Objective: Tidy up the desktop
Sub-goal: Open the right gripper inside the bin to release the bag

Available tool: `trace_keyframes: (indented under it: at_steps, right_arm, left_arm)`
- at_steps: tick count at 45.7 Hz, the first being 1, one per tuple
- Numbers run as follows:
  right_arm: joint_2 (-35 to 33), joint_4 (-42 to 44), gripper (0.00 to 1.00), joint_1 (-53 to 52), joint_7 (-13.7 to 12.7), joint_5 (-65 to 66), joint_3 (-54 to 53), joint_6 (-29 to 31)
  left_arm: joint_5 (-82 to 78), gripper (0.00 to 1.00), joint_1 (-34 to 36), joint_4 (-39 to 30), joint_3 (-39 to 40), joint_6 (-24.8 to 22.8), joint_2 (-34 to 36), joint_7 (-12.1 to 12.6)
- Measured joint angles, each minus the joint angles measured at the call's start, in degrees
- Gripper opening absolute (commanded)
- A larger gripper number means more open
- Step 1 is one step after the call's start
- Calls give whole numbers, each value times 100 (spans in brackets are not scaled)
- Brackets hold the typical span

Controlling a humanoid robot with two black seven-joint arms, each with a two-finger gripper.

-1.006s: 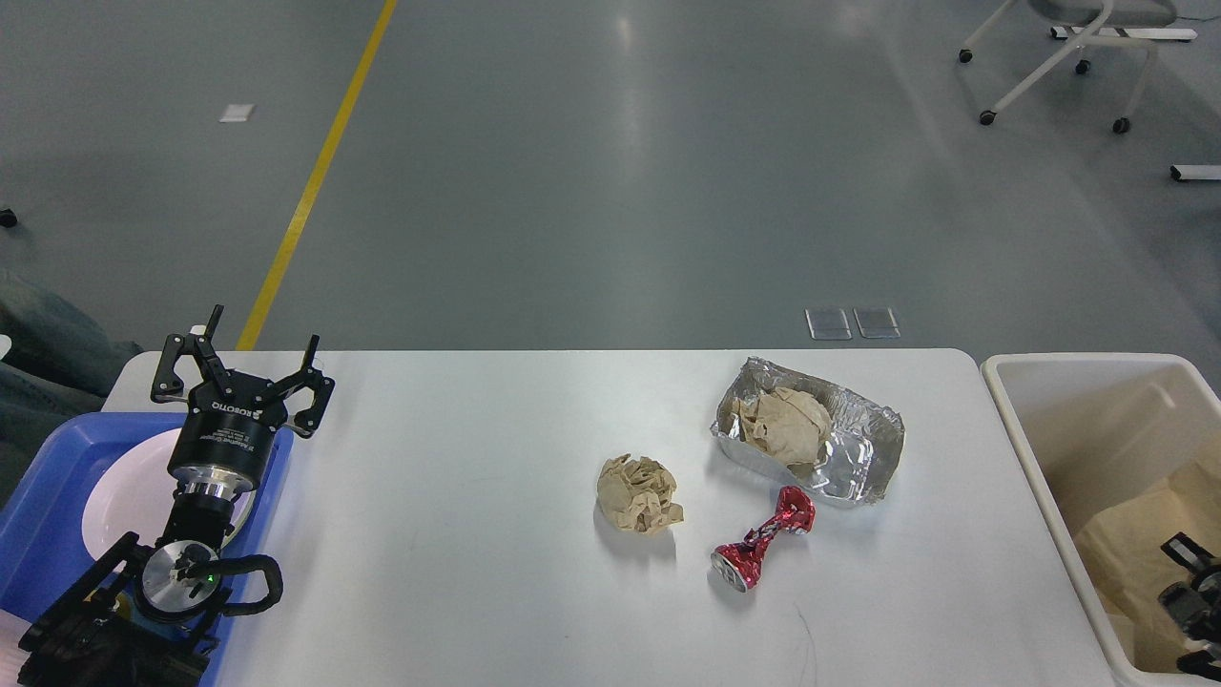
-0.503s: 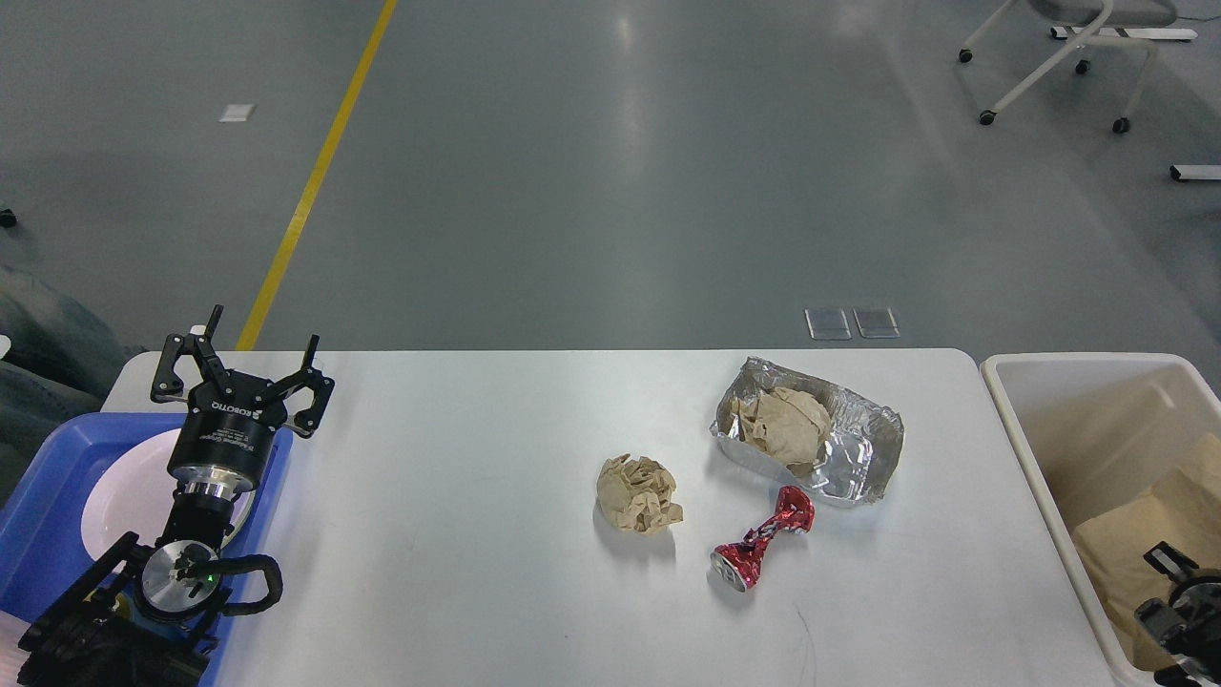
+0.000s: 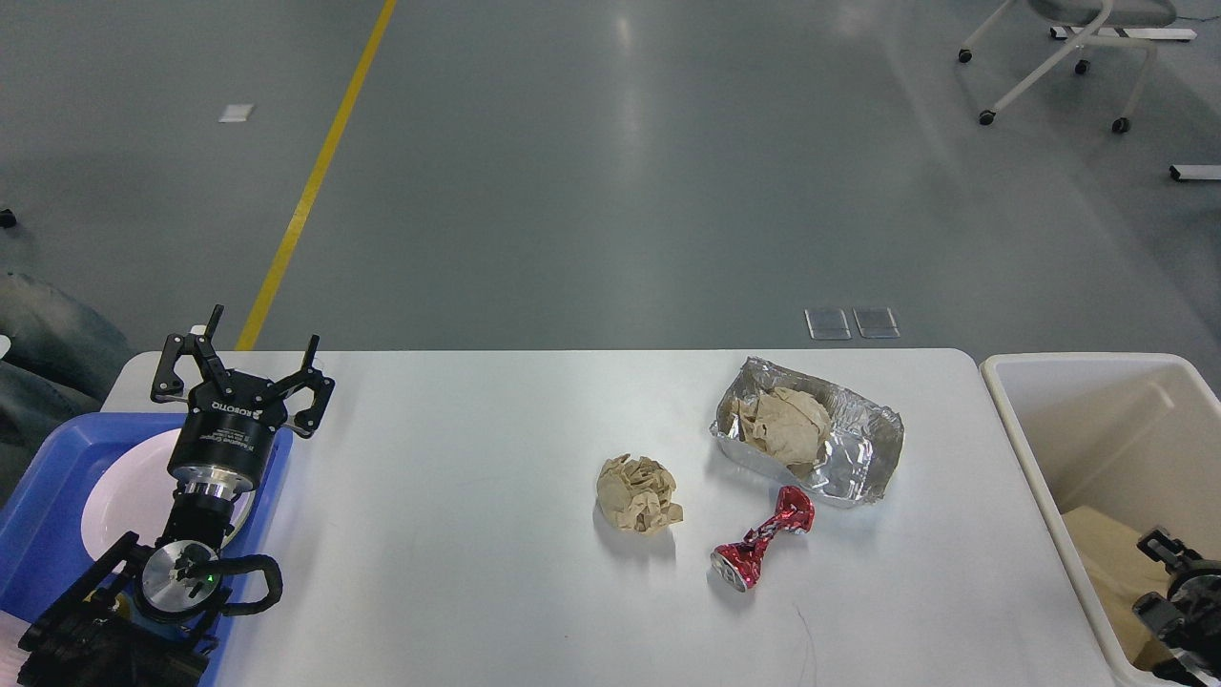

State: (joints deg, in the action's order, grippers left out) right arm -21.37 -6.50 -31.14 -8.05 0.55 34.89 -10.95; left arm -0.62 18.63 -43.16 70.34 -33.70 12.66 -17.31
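Filling most of the lower half of the view, the desktop (image 3: 458,534) bears foil tray (image 3: 811,441), paper ball (image 3: 639,492) and crushed can (image 3: 761,551). Left gripper (image 3: 240,367) hovers with fingers apart; right gripper (image 3: 1171,582), inside the bin (image 3: 1025,448), is unreadable. Best grab the can by its pinched waist.

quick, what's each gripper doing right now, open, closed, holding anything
Left gripper: open, holding nothing, above the desktop edge.
Right gripper: low inside the cream bin; fingers too dark and cut off to tell.
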Motion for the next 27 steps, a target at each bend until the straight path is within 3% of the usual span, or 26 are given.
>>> trace_keyframes:
  at_steps: [10, 17, 27]
  right_arm:
    - [-314, -418, 100, -495, 14, 127, 32, 127]
    - [-864, -1425, 100, -1333, 3, 858, 44, 490]
    - [-1778, -3141, 100, -2946, -37, 1996, 169, 1900]
  left_arm:
    - [0, 96, 0, 0, 0, 0, 0, 0]
    - [-1, 96, 0, 0, 1, 0, 0, 0]
    - [1, 96, 0, 0, 3, 0, 0, 0]
